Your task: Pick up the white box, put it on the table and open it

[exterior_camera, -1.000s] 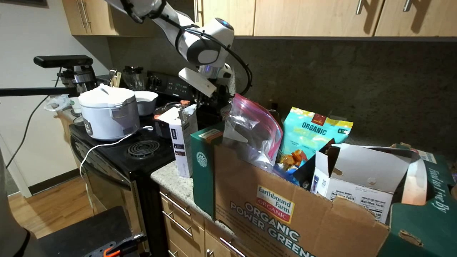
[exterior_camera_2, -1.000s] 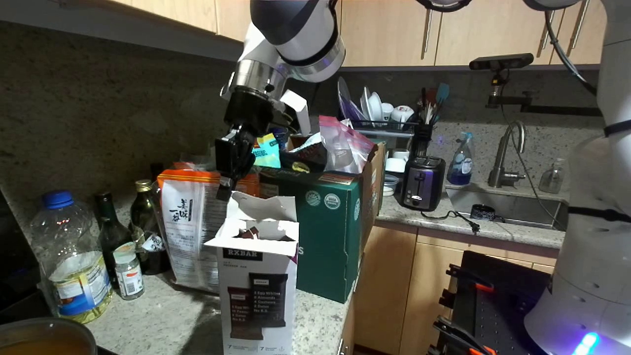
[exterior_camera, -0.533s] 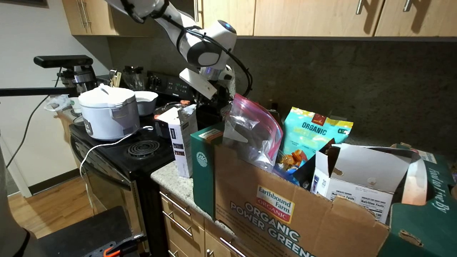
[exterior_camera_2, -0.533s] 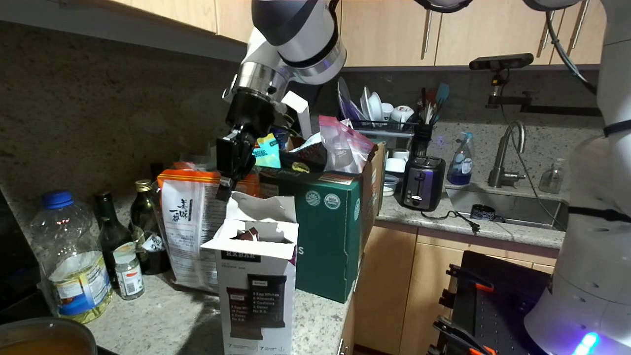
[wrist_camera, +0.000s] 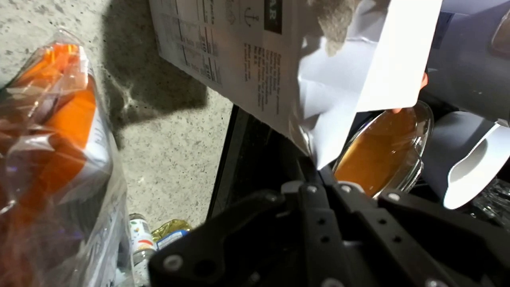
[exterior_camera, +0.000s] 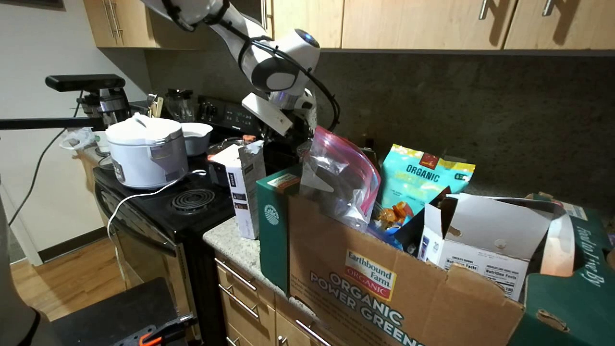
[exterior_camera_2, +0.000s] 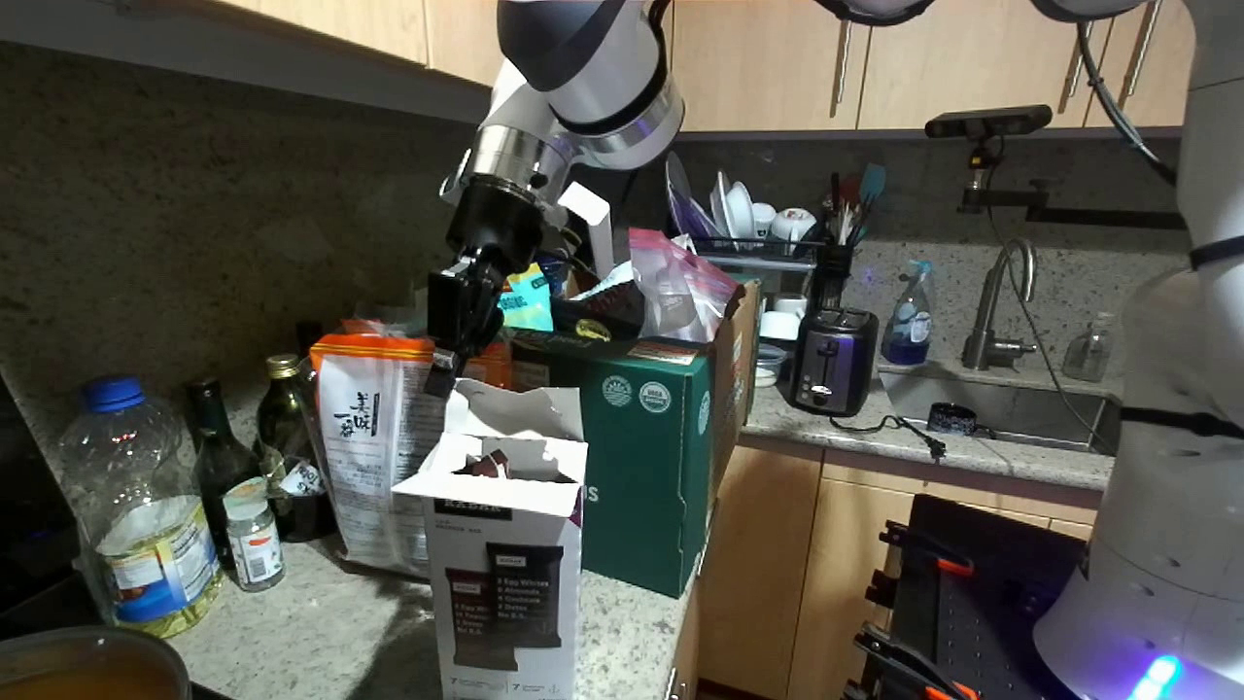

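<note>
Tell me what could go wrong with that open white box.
The gripper seems to pinch only a corner of the torn flap, which may rip or slip free. The slim white box, close beside the stove, might also tip if tugged, perhaps spilling the brown contents showing inside.

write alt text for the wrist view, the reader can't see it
The black end effector pinches a creased flap of the white box, whose printed side slants across the top. At left, an orange-and-white bag in clear plastic stands on the speckled countertop; at right is a round glass-edged vessel, amber inside.
</note>
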Robot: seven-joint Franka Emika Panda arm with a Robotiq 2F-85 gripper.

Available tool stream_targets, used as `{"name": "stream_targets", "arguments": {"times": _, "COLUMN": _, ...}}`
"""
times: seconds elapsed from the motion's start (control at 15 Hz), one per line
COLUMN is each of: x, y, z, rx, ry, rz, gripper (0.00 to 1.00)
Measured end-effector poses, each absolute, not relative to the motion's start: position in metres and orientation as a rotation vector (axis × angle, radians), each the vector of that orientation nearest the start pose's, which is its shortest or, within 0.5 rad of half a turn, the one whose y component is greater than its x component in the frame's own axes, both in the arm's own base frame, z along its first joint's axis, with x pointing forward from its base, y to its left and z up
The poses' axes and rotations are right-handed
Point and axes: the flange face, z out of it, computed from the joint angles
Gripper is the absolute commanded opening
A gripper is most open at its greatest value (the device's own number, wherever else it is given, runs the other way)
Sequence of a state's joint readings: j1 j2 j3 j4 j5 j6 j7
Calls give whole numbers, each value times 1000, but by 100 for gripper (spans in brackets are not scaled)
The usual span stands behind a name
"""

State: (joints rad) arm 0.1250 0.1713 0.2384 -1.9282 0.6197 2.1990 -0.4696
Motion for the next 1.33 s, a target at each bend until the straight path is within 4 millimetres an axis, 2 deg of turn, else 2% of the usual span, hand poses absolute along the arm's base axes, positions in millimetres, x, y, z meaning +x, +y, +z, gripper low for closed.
{"name": "stream_targets", "arguments": {"times": 0.47, "x": 564, "y": 229, "z": 423, "rx": -2510, "ry": -612, "rz": -173, "gripper": 78}}
{"name": "stream_targets", "arguments": {"times": 0.8, "x": 560, "y": 233, "z": 442, "rx": -2507, "ry": -635, "rz": -212, "gripper": 86}}
{"name": "stream_targets", "arguments": {"times": 0.93, "x": 554, "y": 239, "z": 454, "rx": -2508, "ry": -668, "rz": -235, "gripper": 99}}
{"name": "stream_targets", "arguments": {"times": 1.33, "x": 529, "y": 268, "z": 482, "rx": -2524, "ry": -777, "rz": -272, "gripper": 100}}
